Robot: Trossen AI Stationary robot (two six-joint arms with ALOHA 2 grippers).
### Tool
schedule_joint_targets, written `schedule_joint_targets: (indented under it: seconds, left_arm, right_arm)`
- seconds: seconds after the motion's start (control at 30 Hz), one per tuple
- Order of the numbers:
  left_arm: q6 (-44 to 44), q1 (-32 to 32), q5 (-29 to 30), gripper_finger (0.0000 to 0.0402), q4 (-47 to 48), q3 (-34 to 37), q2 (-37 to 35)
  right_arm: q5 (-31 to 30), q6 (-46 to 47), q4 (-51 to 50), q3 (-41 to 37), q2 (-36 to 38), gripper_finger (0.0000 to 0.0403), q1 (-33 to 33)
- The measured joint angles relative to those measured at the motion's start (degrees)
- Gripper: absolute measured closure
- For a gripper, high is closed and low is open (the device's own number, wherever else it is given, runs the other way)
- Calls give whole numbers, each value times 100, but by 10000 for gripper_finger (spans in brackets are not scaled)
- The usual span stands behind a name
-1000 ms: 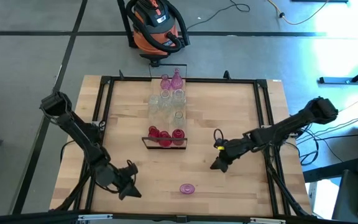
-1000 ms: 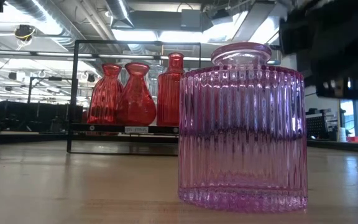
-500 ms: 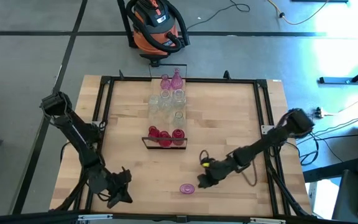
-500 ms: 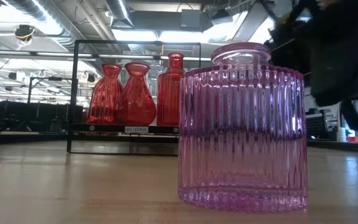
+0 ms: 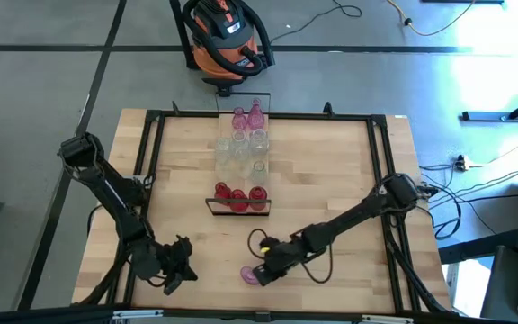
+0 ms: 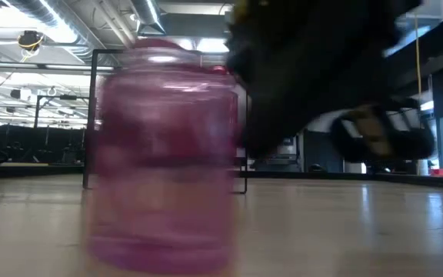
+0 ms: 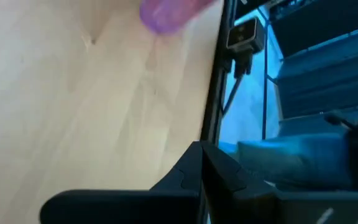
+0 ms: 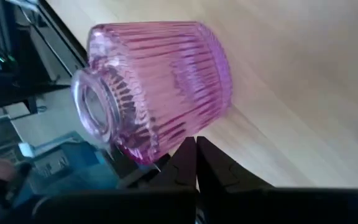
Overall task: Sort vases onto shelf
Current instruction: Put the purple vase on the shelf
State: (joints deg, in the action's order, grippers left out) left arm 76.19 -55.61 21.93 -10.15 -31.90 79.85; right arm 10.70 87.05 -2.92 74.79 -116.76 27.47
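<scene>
most vases (image 5: 241,153) stand on the shelf (image 5: 238,210); one pink vase (image 5: 251,275) remains on the table beside the closed, empty right gripper (image 5: 264,273).

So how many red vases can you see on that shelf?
3. The red vases sit in a row at the near end of the shelf: one at left, one in the middle, one at right. None seem hidden.

Both arms are dark, near-black jointed links. The right arm (image 5: 349,220) is slim, with a yellow marking near its wrist and a thin black cable looping beside it; the left arm (image 5: 106,189) has bulkier joints.
</scene>
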Motion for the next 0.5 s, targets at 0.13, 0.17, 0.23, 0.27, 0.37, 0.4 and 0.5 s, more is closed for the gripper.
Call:
schedule_joint_targets:
  seconds: [0.13, 0.17, 0.23, 0.27, 0.37, 0.4, 0.5]
  left_arm:
    - [-71, 259, -37, 402, 45, 0, 0]
    - [-113, 325, -48, 402, 37, 0, 0]
    - [-251, 424, -44, 402, 37, 0, 0]
    - [-322, 471, -47, 402, 35, 0, 0]
    - [-632, 584, -59, 402, 3, 0, 0]
    - [-756, 621, -61, 401, -33, 0, 0]
    - [-1244, 720, -50, 401, -321, 2, 2]
  right_arm:
    - [-105, -131, 5, 438, -197, 402, -137]
    - [-119, -183, -9, 522, -227, 402, -170]
    - [-160, -249, 13, 668, -278, 402, -233]
    - [-190, -314, -14, 708, -282, 402, -261]
    - [-305, -350, 23, 780, -281, 402, -339]
    - [-318, -353, 28, 780, -281, 402, -371]
    - [-273, -383, 15, 775, -283, 402, -399]
